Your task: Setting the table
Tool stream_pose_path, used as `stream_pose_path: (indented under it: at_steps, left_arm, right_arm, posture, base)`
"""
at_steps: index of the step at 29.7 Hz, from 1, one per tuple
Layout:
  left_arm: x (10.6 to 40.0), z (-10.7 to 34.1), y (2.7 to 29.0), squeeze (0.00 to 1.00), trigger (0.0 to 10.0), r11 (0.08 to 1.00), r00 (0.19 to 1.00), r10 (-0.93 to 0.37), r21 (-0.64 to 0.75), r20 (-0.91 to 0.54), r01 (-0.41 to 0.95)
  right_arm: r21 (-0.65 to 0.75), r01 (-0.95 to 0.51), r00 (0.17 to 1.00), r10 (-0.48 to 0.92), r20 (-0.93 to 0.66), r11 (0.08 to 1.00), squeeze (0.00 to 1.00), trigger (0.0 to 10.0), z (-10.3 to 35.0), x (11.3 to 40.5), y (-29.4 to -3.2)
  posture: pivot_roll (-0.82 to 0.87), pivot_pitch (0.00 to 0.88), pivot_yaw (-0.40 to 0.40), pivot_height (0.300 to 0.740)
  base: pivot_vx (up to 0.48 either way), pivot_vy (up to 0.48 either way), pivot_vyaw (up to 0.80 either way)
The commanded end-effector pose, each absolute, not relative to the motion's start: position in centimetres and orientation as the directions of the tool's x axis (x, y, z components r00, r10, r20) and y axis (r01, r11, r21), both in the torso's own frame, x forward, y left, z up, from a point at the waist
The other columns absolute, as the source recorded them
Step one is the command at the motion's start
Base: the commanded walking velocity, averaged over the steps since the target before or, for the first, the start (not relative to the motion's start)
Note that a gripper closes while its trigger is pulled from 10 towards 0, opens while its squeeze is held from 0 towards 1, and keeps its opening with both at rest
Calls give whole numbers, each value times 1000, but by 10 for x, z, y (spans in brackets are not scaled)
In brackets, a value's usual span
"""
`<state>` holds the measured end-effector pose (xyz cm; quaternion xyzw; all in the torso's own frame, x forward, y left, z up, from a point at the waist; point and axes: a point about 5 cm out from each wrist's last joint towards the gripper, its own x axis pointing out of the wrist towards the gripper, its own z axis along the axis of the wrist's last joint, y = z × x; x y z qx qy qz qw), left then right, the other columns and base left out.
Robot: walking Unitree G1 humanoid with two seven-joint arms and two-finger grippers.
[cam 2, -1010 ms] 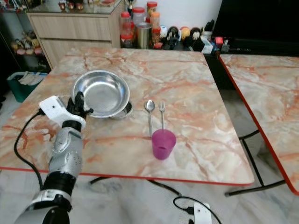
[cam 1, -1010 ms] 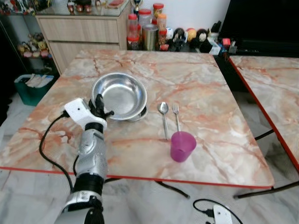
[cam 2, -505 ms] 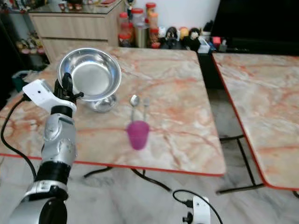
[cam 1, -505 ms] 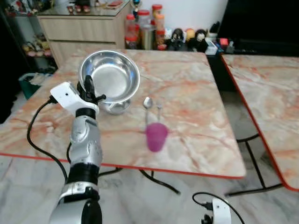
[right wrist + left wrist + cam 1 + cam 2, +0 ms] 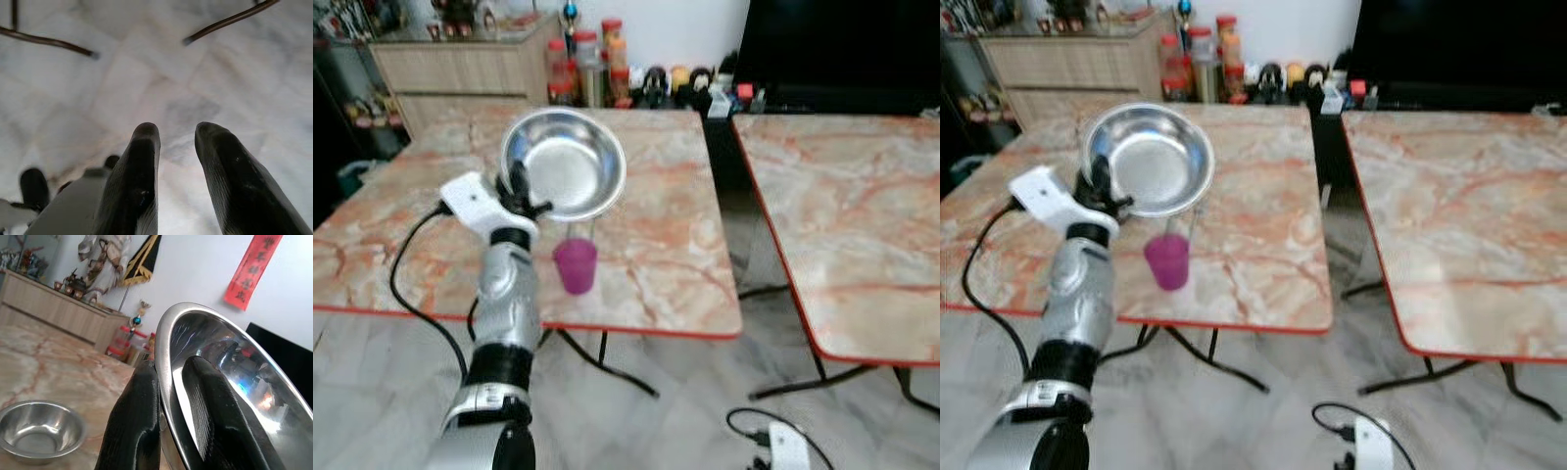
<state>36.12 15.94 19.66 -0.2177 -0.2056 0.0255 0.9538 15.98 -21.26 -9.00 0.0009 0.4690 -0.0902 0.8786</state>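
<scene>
Left end effector [image 5: 517,183] pinched the rim of the big bowl [image 5: 566,176], one finger [image 5: 134,426] outside and one inside. Bowl was held tilted in the air over the table [image 5: 656,264], above the purple cup [image 5: 576,265]. A second ago it was held a little lower, apparently over the small bowl [image 5: 40,430], which now stood alone on the table. Camera had swung right since then; the second table [image 5: 842,225] took more of the frame. Right end effector [image 5: 173,142] hung idle over the floor [image 5: 146,73], fingers slightly spread, holding nothing.
</scene>
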Motion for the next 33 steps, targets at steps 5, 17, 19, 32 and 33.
stream_pose_path:
  at_steps: [5,17,19,32,33]
  left_arm:
    - [360,203,165,0,10000,924,905,135,-381,404,32]
    - [362,206,163,0,10000,931,907,111,-361,407,48]
    - [362,207,162,0,10000,932,906,106,-357,410,53]
    - [361,207,156,0,10000,930,907,75,-358,415,87]
    - [361,207,156,0,10000,930,907,74,-358,415,88]
  right_arm:
    - [-91,147,557,-159,-815,985,0,10000,-89,164,-207]
    - [-69,148,540,-139,-830,987,0,10000,-91,162,-202]
    - [-67,150,541,-138,-830,986,0,10000,-91,162,-201]
    - [-65,152,512,-135,-848,986,0,10000,-94,157,-202]
    - [-64,153,512,-135,-848,986,0,10000,-94,157,-202]
  posture:
    - [-6,0,-29,740]
    - [-13,0,-10,740]
    - [-16,0,-5,740]
    - [-18,0,-4,740]
    - [-18,0,-4,740]
  base:
    - [257,-269,531]
    - [275,-271,51]
    - [298,-300,0]
    - [44,-354,-163]
    - [0,-398,-681]
